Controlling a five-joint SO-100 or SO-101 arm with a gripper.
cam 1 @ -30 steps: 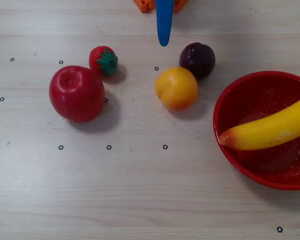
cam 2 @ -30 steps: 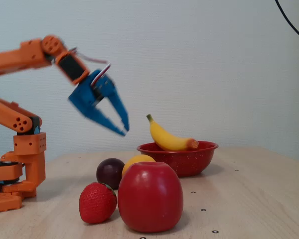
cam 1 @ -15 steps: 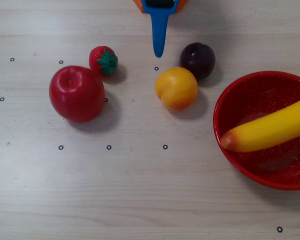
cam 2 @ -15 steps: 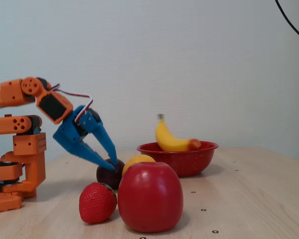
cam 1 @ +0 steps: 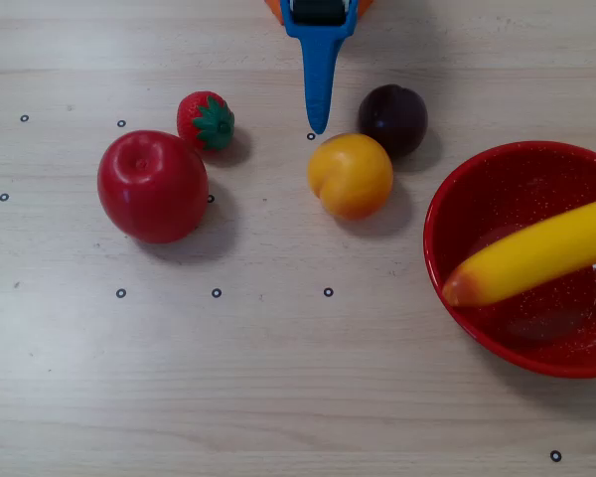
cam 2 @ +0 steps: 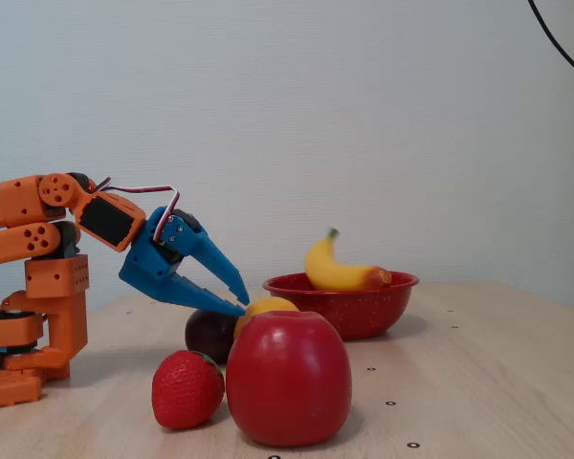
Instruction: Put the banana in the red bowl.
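Banana (cam 1: 536, 253) lies propped across the red bowl (cam 1: 477, 179), stem end tilted up over the rim because it is too long to lie flat, while the gripper (cam 2: 241, 299) hangs empty, jaws parted, by the plum (cam 1: 392, 117).

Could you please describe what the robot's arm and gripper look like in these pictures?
The arm is built of bright orange plastic links with black servo blocks set between them. The gripper is blue, with two long, tapering, pointed fingers. Thin red and white wires loop above the wrist.
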